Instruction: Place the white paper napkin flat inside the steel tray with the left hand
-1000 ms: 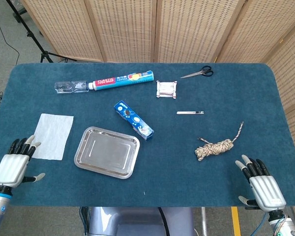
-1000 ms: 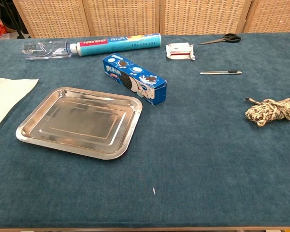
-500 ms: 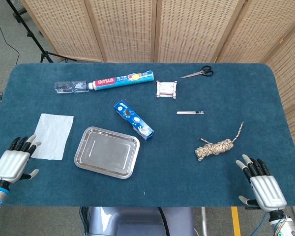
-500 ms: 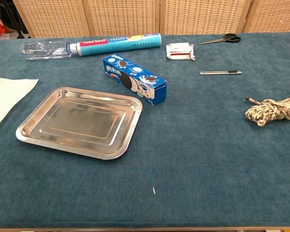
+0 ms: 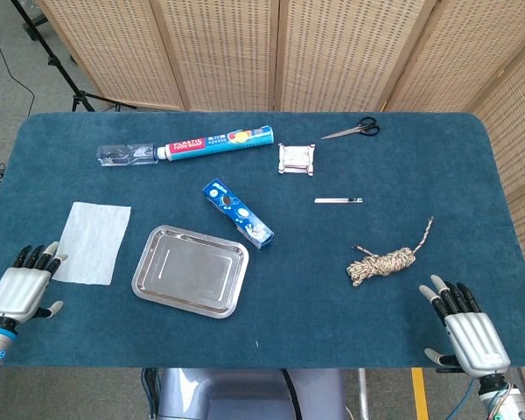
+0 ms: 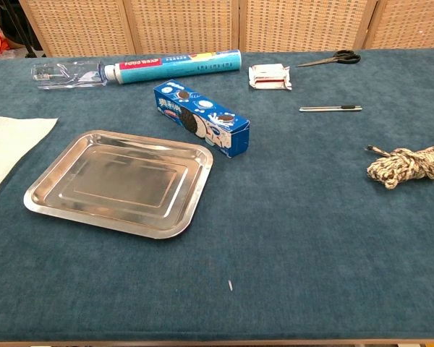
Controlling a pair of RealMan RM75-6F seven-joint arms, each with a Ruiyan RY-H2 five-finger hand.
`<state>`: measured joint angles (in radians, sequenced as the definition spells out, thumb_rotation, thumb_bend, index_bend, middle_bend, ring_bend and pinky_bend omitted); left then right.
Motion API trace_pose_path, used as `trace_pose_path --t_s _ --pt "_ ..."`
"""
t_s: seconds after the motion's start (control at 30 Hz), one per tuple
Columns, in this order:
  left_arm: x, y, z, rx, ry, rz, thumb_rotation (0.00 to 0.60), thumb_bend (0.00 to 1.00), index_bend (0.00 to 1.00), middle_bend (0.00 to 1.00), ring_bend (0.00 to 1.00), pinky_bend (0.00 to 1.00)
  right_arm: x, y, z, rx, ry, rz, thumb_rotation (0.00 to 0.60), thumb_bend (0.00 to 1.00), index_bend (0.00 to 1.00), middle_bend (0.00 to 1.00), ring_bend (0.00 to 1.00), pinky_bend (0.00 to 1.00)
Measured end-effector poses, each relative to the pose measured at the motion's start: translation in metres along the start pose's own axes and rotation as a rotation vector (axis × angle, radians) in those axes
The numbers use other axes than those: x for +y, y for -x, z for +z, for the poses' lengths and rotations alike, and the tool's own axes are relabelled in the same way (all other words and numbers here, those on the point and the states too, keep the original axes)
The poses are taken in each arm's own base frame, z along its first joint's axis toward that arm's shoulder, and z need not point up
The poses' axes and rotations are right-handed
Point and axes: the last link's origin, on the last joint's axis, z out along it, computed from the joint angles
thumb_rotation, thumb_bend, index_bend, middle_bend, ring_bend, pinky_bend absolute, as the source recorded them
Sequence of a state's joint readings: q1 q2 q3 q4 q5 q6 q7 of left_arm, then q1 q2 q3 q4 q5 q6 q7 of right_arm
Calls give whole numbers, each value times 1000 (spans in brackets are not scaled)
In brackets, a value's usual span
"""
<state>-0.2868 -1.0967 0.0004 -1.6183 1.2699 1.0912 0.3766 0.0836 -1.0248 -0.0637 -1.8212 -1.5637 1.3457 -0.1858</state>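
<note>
Chest view's left edge crops the napkin (image 6: 11, 148); hands unseen there.

- The place looks like a robot test room or lab, not a home.
- A worktop (image 5: 472, 175) covered in plain blue felt fills the middle, with a robot hand (image 5: 19, 291) at one near corner and another robot hand (image 5: 469, 332) at the other.
- Woven cane screens (image 5: 245, 52) stand close behind it, shutting off the room like a backdrop.
- A black stand (image 5: 57, 61) with a trailing cable (image 5: 9, 74) sits on a grey floor (image 5: 9, 35) at the far left, as for a light or camera.
- Unrelated small goods lie spread apart: scissors (image 5: 352, 130), a rope bundle (image 5: 385, 262), a biscuit box (image 5: 237, 213), a wrap box (image 5: 214, 141).
</note>
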Motion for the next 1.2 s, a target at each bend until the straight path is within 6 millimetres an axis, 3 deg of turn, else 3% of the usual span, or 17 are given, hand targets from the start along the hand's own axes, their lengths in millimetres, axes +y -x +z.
trace_pose_path --t_s 0.3,0.67,1.2 --pt "2 14 12 -13 -13 8 487 252 260 0 0 0 1 -1 0 4 0 4 600 0 102 0 0 0" --pt "5 21 28 -18 -26 -22 485 310 260 0 0 0 2 -2 1 8 2 7 600 0 102 0 0 0" --pt "34 32 49 36 34 -110 488 312 260 0 0 0 3 -3 0 15 3 11 600 0 102 0 0 0"
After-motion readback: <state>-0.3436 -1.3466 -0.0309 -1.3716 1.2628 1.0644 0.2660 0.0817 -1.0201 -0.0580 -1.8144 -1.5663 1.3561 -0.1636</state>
